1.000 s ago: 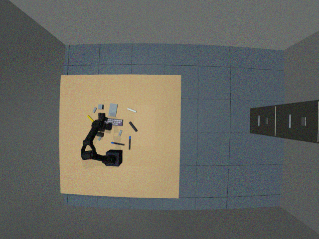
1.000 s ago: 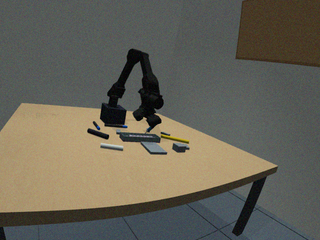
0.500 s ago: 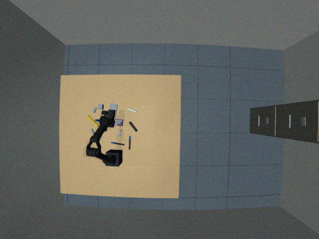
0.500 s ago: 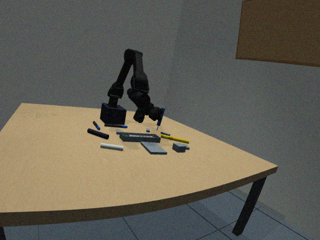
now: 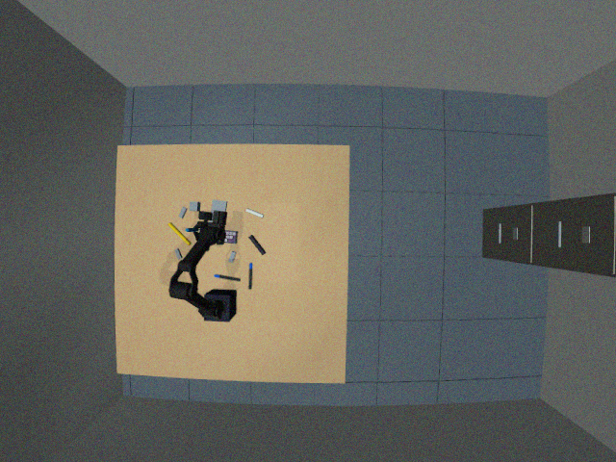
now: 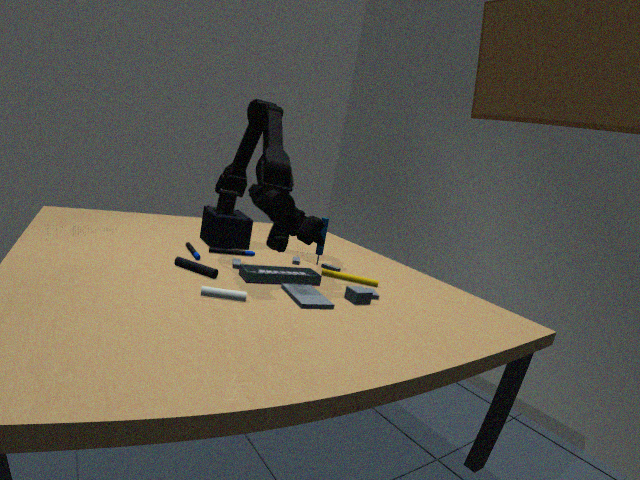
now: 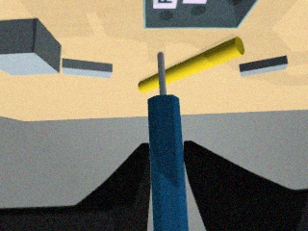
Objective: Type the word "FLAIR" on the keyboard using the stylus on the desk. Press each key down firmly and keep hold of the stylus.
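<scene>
The stylus (image 5: 190, 230) (image 6: 323, 236) (image 7: 166, 159) is pinched by the end effector (image 6: 316, 230) (image 7: 166, 149); beside the keyboard (image 5: 230, 237) (image 6: 280, 275) (image 7: 192, 20), its tip should be aligned above F before being lowered.

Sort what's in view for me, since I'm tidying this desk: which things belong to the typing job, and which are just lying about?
For the job:
- blue stylus, held in the tool
- keyboard

Just lying about:
- yellow stick
- white stick
- thick black stick
- two blue-tipped pens
- assorted grey blocks
</scene>
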`<state>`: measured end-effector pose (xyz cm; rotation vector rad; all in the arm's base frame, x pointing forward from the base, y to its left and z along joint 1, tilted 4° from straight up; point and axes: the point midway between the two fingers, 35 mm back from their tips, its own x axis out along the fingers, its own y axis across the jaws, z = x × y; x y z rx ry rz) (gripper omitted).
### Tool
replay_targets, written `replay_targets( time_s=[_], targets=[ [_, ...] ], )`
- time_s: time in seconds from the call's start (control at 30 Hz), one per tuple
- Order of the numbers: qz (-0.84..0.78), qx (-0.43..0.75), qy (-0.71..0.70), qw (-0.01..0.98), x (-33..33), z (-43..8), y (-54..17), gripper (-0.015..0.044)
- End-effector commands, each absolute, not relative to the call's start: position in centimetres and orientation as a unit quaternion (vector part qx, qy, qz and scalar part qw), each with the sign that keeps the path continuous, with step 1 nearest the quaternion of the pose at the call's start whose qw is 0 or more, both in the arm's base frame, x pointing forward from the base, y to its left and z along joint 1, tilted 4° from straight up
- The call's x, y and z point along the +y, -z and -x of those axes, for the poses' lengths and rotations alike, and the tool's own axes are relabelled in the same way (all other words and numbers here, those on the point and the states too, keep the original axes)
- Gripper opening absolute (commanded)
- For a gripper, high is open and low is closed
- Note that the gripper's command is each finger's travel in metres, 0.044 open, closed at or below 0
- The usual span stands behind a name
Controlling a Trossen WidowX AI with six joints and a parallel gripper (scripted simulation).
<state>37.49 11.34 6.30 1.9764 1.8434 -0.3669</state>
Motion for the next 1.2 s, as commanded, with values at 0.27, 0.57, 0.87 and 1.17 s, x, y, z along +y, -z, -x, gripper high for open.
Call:
replay_targets(
  time_s=[0.27,0.57,0.87,1.17],
  targets=[
    [-0.708,0.664,0.136,0.199,11.4,-37.2,-4.3,0.0026],
    [-0.708,0.664,0.136,0.199,11.5,-37.4,-3.8,0.0081],
    [-0.708,0.664,0.136,0.199,11.5,-37.4,-3.7,0.0081],
    [-0.708,0.664,0.136,0.199,11.5,-37.5,-3.3,0.0081]
  ],
)
